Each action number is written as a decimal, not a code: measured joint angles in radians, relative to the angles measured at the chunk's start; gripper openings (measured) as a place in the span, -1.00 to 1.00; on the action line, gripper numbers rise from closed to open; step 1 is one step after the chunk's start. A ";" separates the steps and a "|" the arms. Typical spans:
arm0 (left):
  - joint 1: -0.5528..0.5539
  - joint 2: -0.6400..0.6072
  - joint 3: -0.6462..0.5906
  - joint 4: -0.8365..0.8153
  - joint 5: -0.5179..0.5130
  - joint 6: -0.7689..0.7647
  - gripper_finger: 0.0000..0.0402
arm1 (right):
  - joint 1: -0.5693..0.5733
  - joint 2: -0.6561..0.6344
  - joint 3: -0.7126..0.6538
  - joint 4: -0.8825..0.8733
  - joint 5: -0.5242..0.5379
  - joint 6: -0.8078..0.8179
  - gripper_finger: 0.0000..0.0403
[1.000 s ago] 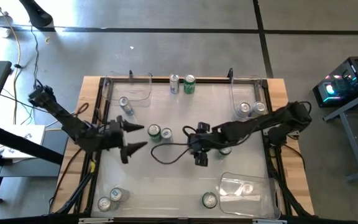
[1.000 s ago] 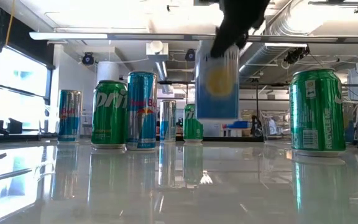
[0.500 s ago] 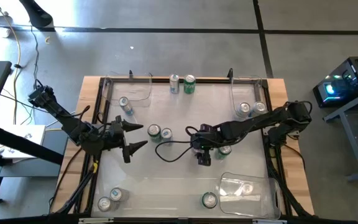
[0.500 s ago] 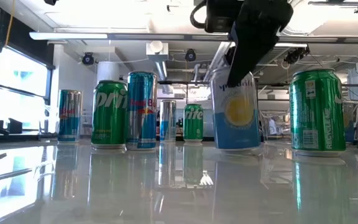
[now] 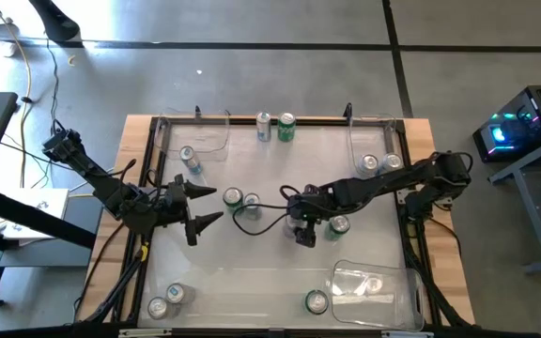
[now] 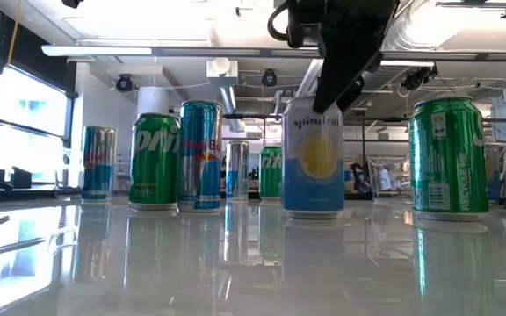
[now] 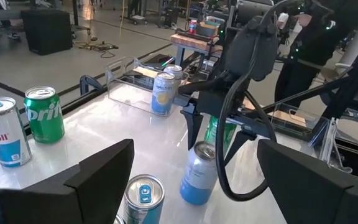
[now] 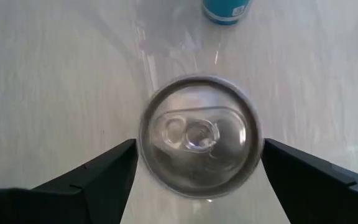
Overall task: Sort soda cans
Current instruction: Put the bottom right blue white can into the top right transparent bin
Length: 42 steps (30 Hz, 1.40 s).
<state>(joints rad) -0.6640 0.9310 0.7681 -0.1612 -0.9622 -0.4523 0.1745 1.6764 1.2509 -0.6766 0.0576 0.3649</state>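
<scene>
A light blue soda can with a yellow disc stands upright on its base at the table's middle, also seen in the left wrist view. My right gripper is over it, pointing steeply down and open. Its fingers stand close on either side of the can's silver top. My left gripper waits open above the table's left part, pointing toward the middle, with nothing between its fingers. A green can stands just right of the blue one. My right gripper's fingertips sit level with the can's rim on its two sides, coming from above. Whether they touch it I cannot tell. The can stands upright on the table.
Two cans stand left of centre and two at the far edge. More cans stand near the front edge. Clear bins sit at the far left, far right and near right, the far right one with cans inside.
My right gripper has come down with the light blue can. The can hung clear of the table a second ago, then touched down tilted, and now stands upright a little farther toward the table's left.
</scene>
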 joint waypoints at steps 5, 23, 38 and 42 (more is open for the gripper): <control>0.000 0.000 0.000 0.000 0.000 0.000 0.67 | 0.005 0.000 -0.003 -0.005 0.014 -0.005 0.58; 0.000 0.000 0.000 -0.007 0.001 -0.001 0.67 | -0.046 0.000 -0.005 0.015 -0.046 -0.014 0.57; 0.000 0.002 0.000 -0.040 0.002 -0.035 0.67 | -0.054 0.043 -0.003 0.145 -0.002 -0.112 0.59; 0.000 0.003 -0.001 -0.050 0.001 -0.045 0.67 | -0.054 0.049 -0.004 0.183 0.020 -0.137 0.57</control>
<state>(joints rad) -0.6636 0.9337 0.7673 -0.2116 -0.9607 -0.4972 0.1207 1.7250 1.2471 -0.4936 0.0775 0.2277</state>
